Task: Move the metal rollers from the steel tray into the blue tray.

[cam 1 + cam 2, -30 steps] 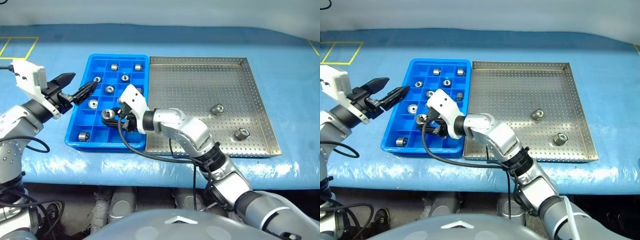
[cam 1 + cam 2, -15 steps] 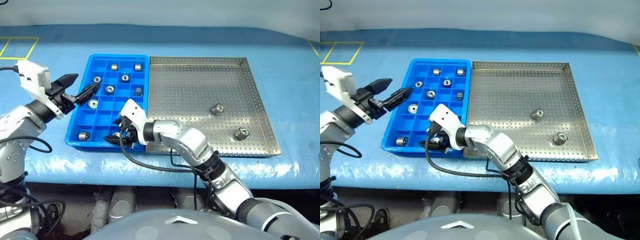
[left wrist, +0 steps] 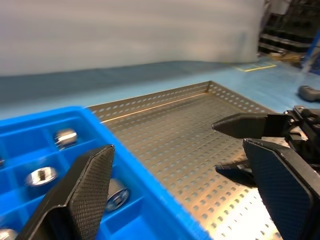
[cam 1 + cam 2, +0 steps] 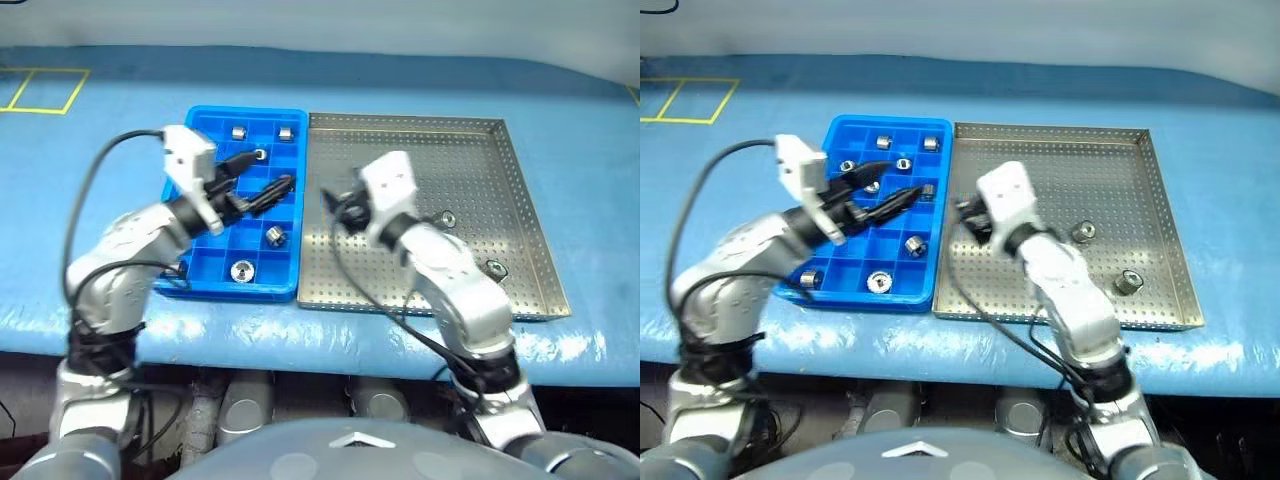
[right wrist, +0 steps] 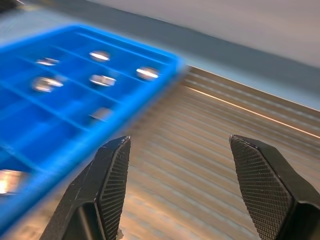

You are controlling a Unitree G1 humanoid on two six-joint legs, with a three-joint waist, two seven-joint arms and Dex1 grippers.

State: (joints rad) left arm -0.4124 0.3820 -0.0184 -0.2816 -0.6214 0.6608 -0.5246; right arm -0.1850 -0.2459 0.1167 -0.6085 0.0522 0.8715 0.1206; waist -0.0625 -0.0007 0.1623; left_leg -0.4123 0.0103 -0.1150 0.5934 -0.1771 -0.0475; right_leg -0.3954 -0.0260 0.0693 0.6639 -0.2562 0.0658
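The blue tray [image 4: 205, 252] holds several metal rollers [image 4: 274, 236] in its compartments. My left gripper [image 4: 273, 168] hovers open over its middle with nothing between the fingers; the left wrist view shows the same open gripper [image 3: 180, 150]. To the right, the steel tray [image 4: 420, 150] has two metal rollers [image 4: 447, 219] near its right side. My right gripper [image 4: 335, 205] hangs open and empty over that tray's left part, close to the blue tray; its own wrist view looks between the open gripper [image 5: 180, 142] at perforated floor.
Both trays lie side by side on a blue table cover [image 4: 580, 150]. The table's front edge [image 4: 330, 335] runs just below the trays. A yellow marked square [image 4: 45, 88] sits at the far left. The two grippers are near each other.
The right gripper opened, left its roller in the blue tray and swung right over the steel tray. The left gripper moved right over the blue tray. The view has shifted too.
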